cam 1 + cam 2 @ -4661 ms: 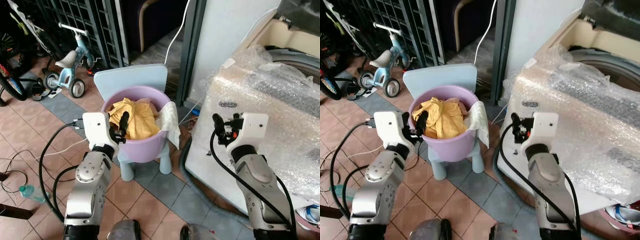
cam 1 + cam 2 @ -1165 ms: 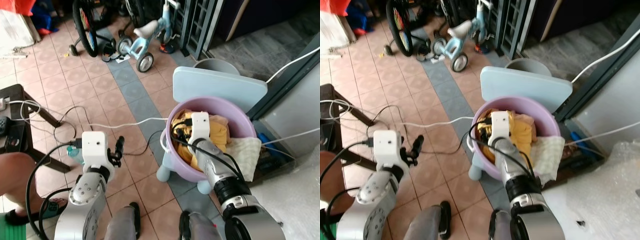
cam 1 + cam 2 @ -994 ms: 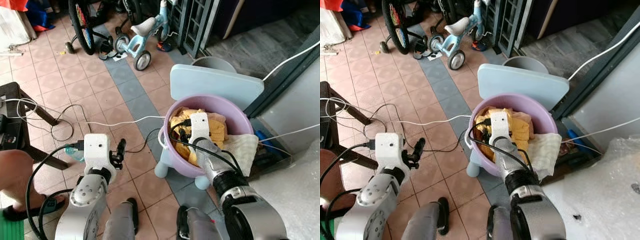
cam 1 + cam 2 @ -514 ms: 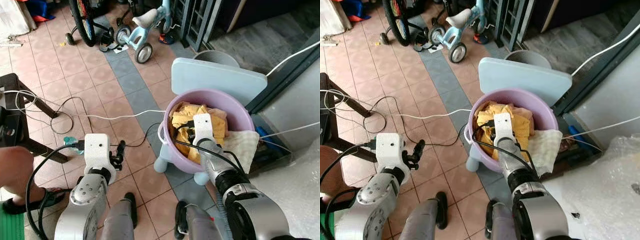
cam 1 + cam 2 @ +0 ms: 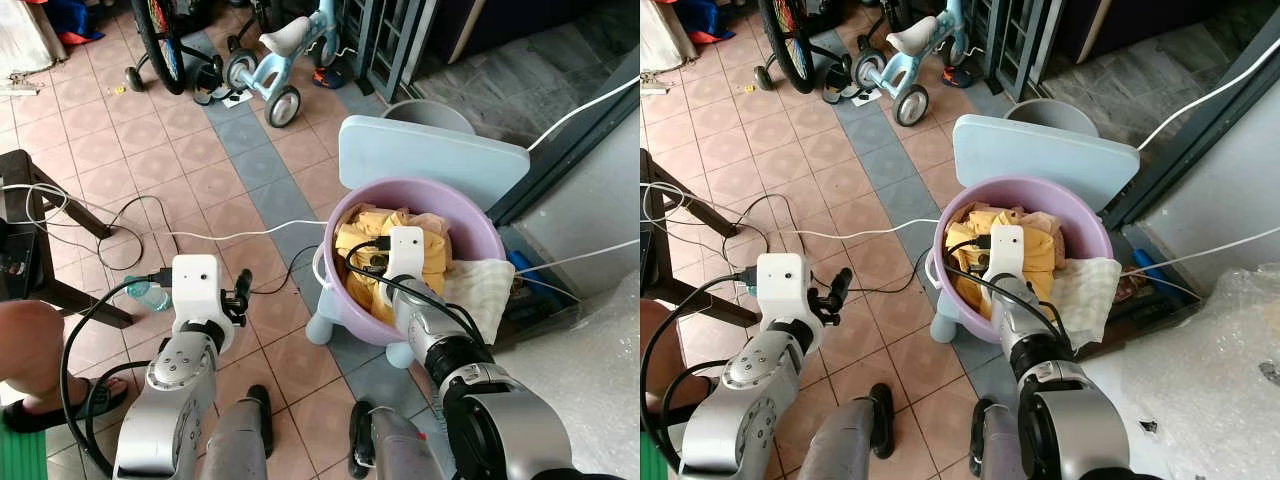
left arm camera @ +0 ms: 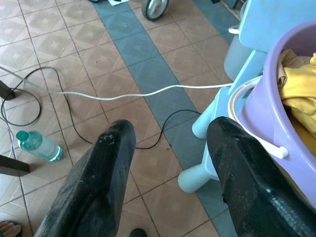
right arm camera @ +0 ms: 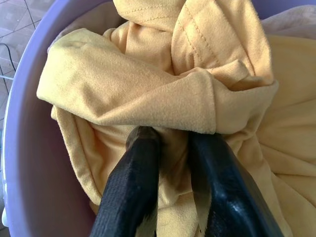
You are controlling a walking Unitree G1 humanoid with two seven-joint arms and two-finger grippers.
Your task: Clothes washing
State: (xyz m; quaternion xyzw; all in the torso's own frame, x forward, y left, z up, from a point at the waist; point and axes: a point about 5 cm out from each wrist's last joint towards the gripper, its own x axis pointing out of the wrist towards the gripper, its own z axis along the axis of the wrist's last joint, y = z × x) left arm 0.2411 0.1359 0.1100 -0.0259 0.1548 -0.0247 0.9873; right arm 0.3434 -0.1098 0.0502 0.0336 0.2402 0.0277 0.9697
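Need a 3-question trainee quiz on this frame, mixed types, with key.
1. True or false: the right gripper is down in the round lilac plastic basin.
2. Which garment do its fingers press into: (a) yellow cotton garment (b) white cloth?
3. Fill in: the left gripper hovers, fingers open, over the ___ floor.

Key: 1 true; 2 a; 3 tiled.

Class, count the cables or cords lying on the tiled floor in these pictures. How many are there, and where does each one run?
2: a white cord running across the tiles to the purple basin, and a thin black cable looping near the dark table. Others may be hidden.
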